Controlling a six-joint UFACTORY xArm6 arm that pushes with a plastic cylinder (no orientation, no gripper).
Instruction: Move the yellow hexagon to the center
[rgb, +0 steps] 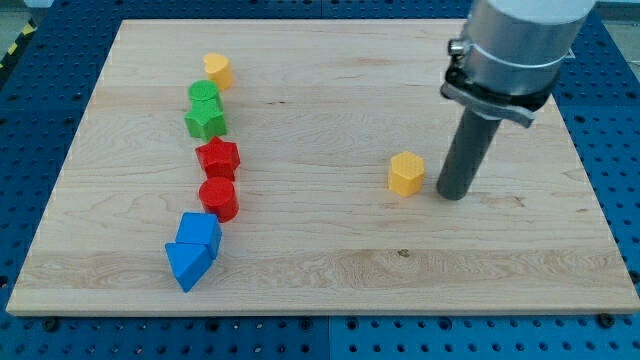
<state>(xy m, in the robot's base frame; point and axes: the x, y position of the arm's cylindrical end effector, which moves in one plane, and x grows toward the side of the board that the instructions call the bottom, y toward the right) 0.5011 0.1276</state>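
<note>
The yellow hexagon (406, 173) lies on the wooden board (320, 260), a little right of the board's middle. My tip (451, 195) rests on the board just to the right of the hexagon, a small gap apart from it. The dark rod rises from the tip to the grey arm body at the view's top right.
A column of blocks runs down the view's left: a yellow heart-like block (218, 69), a green round block (203, 95), a green star (206, 121), a red star (218, 157), a red round block (218, 198), and two blue blocks (199, 231) (188, 265).
</note>
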